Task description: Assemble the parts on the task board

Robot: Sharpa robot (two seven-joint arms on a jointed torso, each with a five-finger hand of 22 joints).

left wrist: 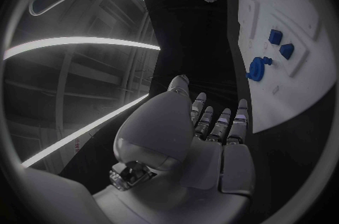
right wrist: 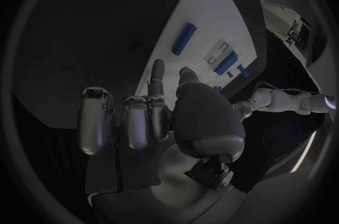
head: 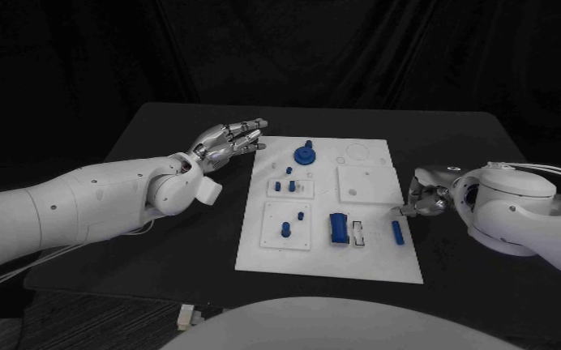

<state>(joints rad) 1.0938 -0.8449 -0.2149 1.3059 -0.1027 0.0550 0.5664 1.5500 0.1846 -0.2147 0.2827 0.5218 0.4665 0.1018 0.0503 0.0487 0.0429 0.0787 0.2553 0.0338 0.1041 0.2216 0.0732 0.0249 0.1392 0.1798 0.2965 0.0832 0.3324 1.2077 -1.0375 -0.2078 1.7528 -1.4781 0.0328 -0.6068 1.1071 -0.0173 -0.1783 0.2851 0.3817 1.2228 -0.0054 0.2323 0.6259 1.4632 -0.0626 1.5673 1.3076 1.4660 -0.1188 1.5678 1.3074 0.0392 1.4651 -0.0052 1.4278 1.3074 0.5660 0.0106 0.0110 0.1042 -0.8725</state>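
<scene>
The white task board (head: 376, 259) lies mid-table. On it are a blue round part (head: 305, 155), a blue block (head: 338, 228), a blue bar (head: 397, 232) and small blue pegs (head: 284, 228). My left hand (head: 228, 141) hovers just off the board's far left corner, fingers stretched out and apart, holding nothing; the left wrist view shows these fingers (left wrist: 212, 122) beside the board (left wrist: 282, 100) and the round part (left wrist: 257, 68). My right hand (head: 423, 198) sits at the board's right edge, just beyond the blue bar (right wrist: 185, 39). Its fingers (right wrist: 130, 122) are curled, with nothing seen in them.
Raised white square plates (head: 370, 184) stand on the board, and a small white piece (head: 359, 234) lies beside the blue block. A small pale object (head: 185, 315) lies by the black table's (head: 175, 245) front edge. Black cloth hangs behind.
</scene>
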